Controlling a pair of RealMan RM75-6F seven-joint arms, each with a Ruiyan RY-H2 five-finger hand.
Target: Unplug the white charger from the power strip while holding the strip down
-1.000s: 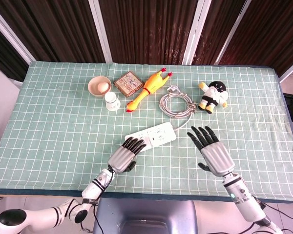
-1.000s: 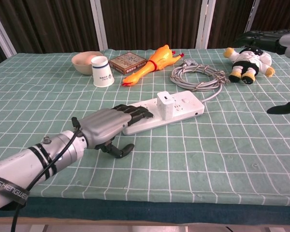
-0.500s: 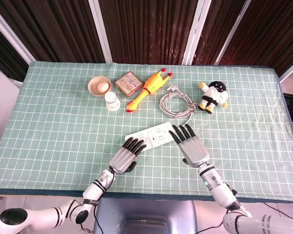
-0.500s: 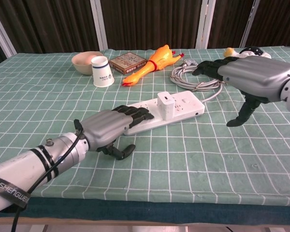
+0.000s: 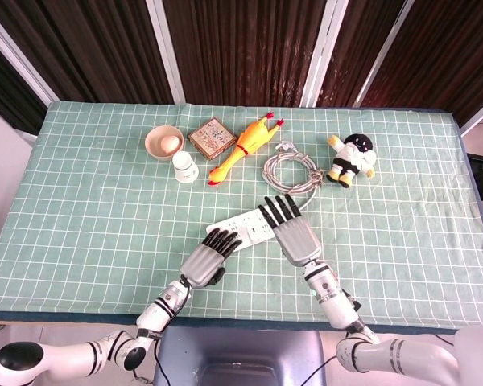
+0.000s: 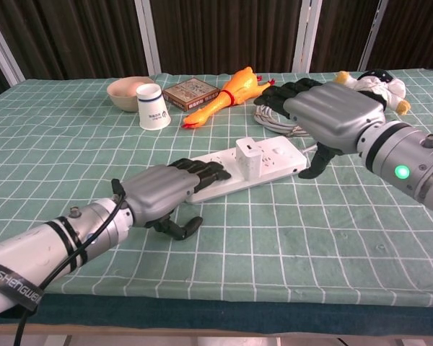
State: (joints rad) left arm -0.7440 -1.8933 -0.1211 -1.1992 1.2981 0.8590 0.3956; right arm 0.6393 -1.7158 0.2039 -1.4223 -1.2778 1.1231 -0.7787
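The white power strip lies slanted at the middle of the table. A white charger stands plugged into it near its middle. My left hand rests palm down, and its fingertips press on the strip's left end. My right hand hovers flat and spread above the strip's right end, a little right of the charger, holding nothing. Its thumb points down beside the strip. In the head view the right hand partly covers the strip.
At the back lie a bowl with an egg, an upturned white cup, a small box, a rubber chicken, the strip's coiled cable and a doll.
My right hand has swung left from the table's right side to above the strip's right end. The left hand has stayed on the strip.
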